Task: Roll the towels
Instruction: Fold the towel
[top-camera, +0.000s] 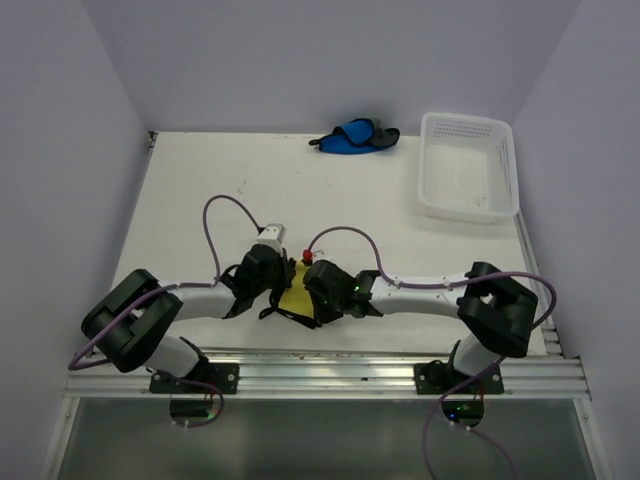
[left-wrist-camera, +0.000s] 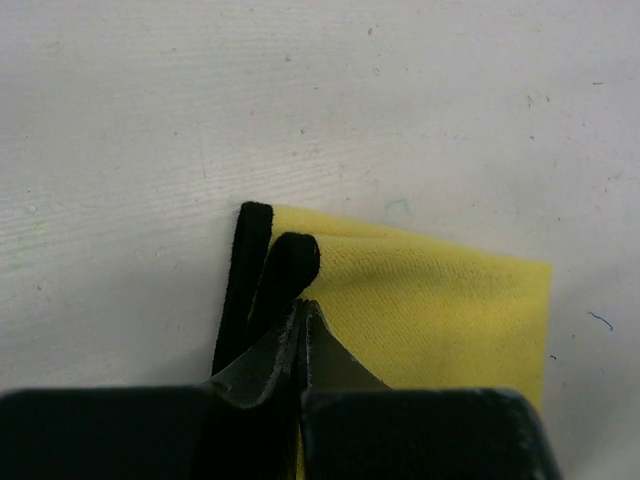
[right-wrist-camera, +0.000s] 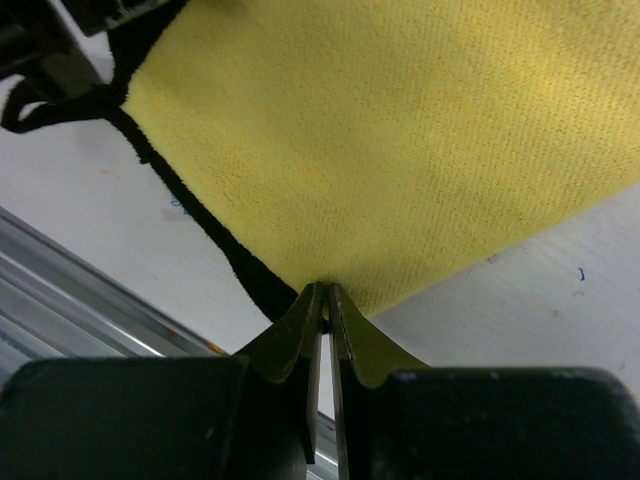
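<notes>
Yellow towel lies on the tabletop near the front edge, approx. midway between both arms. It's flat on the surface, and from the left wrist cam it looks folded over, w/ the dark edging doubled along its left side.

Left claw is at that edged side. Its fingers are pressed tight together w/ the black trim running right up into the tips, so I read it as pinching the towel's border.

Right claw sits at the opposite corner. Its jaws are nearly closed w/ only a thin slit between them, and the yellow corner plus its black border is nipped at the tips. From that cam the cloth spreads away from the tips.

From the top cam both claws point inward at each other w/ the yellow towel between them, and only a small patch of it shows.

Blue towel is well apart from all this, bunched up at the far edge of the tabletop by the back wall. The white basket stands just to its right in the far right corner, nothing inside as far as I can see.

The metal rail runs along the near edge behind the claws.
</notes>
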